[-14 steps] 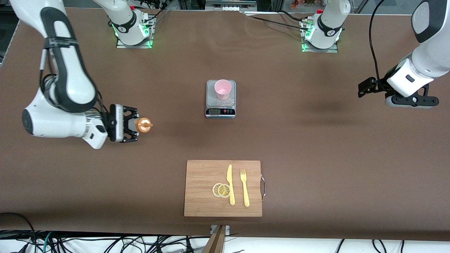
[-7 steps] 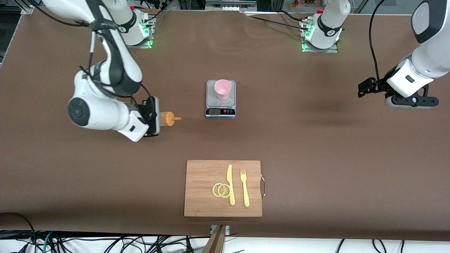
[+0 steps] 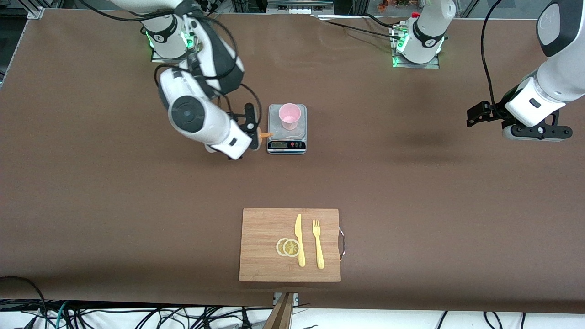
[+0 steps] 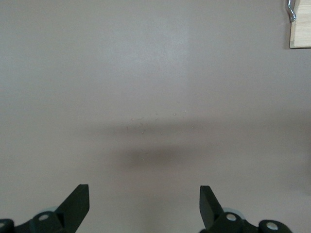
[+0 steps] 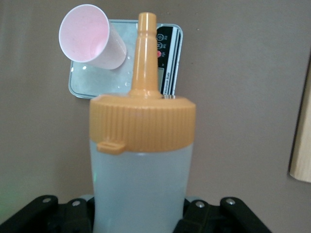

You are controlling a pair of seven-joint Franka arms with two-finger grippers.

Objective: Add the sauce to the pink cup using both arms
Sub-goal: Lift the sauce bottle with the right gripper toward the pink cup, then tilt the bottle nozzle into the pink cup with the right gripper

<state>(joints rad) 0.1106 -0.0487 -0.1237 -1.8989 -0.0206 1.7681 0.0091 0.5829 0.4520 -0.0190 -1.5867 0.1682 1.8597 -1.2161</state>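
I see the sauce [image 5: 141, 170], whitish bottle with orange cap, lying sideways in the air, nozzle reaching over the scale's [image 3: 286, 137] edge; the pink cup [image 3: 289, 116] stands upright on it.

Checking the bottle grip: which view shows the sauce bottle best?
Right wrist view: the sauce bottle fills the frame, nozzle aimed toward the pink cup. Front view shows only its orange tip beside the arm. Left wrist view shows none.

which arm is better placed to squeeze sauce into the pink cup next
Right. The right gripper is shut on the sauce bottle, its nozzle over the scale's edge beside the pink cup. The left gripper waits open at its own table end.
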